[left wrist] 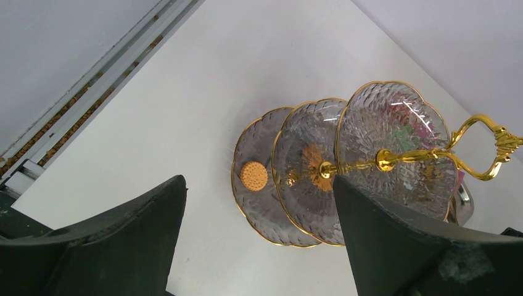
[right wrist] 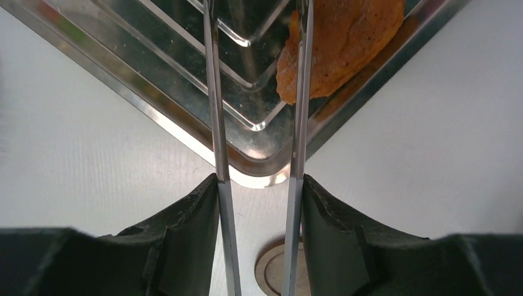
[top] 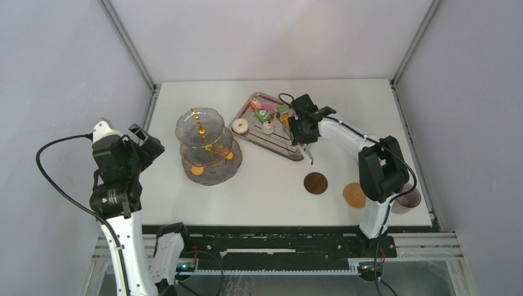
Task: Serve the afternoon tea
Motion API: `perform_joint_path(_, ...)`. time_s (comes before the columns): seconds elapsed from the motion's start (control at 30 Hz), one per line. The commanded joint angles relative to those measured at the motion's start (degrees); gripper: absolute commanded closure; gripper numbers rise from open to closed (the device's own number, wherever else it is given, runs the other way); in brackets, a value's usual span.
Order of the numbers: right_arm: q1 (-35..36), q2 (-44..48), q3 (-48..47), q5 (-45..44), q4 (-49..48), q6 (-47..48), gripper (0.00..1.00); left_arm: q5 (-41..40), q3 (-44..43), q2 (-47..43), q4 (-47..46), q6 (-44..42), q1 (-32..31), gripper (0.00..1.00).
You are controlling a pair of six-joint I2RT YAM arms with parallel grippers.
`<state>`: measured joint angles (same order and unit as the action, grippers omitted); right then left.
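Now the right gripper (right wrist: 259,185) clamps the tongs (right wrist: 213,92) over the tray (right wrist: 148,68), near a cookie (right wrist: 345,37) — the left gripper (left wrist: 258,185) hangs wide open, facing the stand (left wrist: 395,123).

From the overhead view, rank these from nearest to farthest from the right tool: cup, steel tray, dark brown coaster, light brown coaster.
Measured from the right tool, which grips the tongs:
1. Steel tray: right beside it, at the tray's right corner.
2. Dark brown coaster: below, towards the bases.
3. Light brown coaster: further right.
4. Cup: far right, by the table edge.
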<state>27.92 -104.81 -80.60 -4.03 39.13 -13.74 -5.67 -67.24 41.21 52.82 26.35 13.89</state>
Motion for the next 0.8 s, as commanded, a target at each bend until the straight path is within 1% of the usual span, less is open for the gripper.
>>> perform_joint_path(0.0,0.7,-1.3,-4.2,-1.2,-1.1,1.4,0.45,-0.1,-0.3,-0.5,-2.6,-1.2,-0.4,0.07)
perform_joint_path(0.13,1.1,-2.7,-5.4,-1.5,-0.4,1.5,0.46,-0.5,-0.2,-0.6,-2.4,-1.3,-0.4,0.07)
perform_joint_path(0.27,1.9,-0.5,-4.2,-1.8,-0.4,1.1,0.55,-0.4,-0.4,-0.6,-2.2,-1.3,-0.4,0.07)
perform_joint_path(0.33,2.3,1.8,-2.9,-1.8,-0.5,0.7,0.58,-0.2,-0.5,-0.5,-2.3,-1.2,-0.4,0.07)
perform_joint_path(0.77,4.0,14.5,4.6,-1.8,-0.8,0.0,0.62,-0.5,-0.1,-1.2,-2.1,-1.0,-0.3,0.07)
